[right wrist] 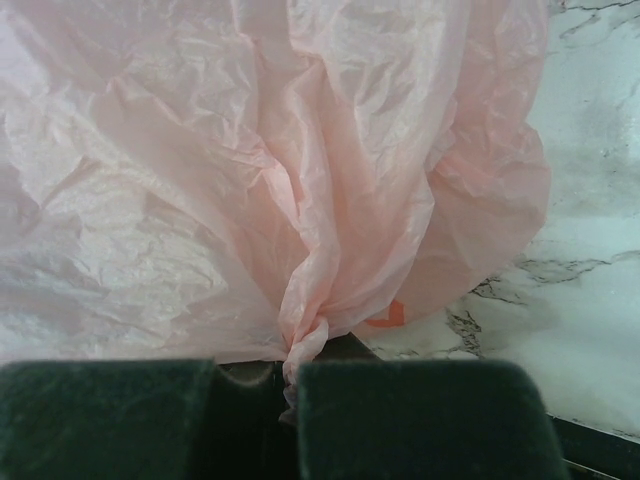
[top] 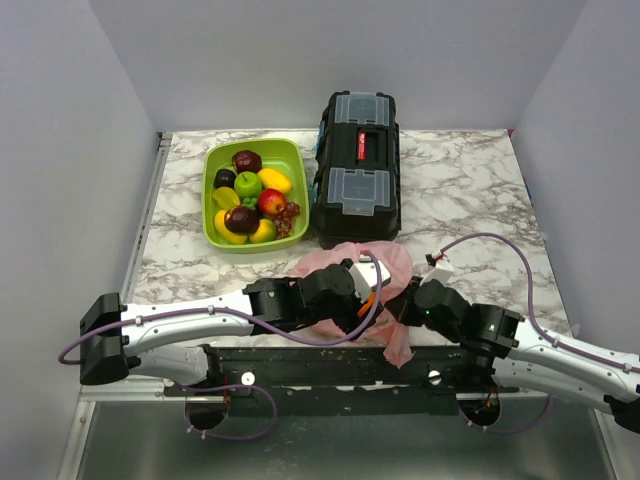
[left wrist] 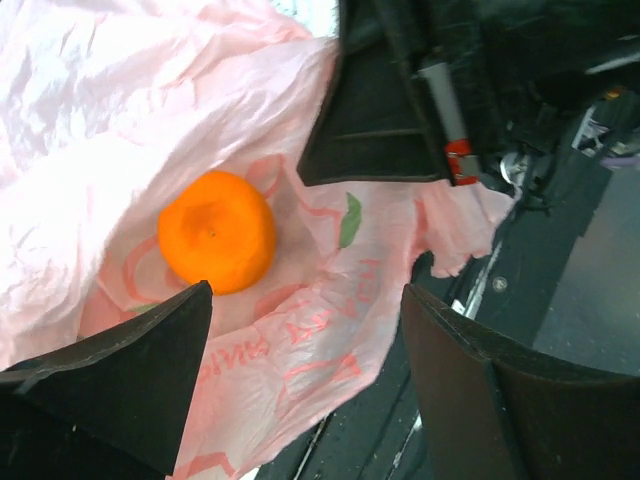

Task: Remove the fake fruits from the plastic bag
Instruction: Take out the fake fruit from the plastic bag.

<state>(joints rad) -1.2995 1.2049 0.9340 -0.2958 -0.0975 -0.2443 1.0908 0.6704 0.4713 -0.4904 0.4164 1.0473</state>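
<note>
lime-green tray (top: 287,158) just beside black toolbox (top: 358,165), both on marble table (top: 470,190)

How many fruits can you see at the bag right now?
1. An orange lies on the plastic bag, just ahead of the open left gripper. Others may be hidden under the crumpled folds.

The crumpled translucent pink plastic bag (top: 395,262) is lying at the near edge of the bench (top: 470,190), one fold bunching into a twist; a glossy orange (left wrist: 217,232) is sitting on it.
</note>
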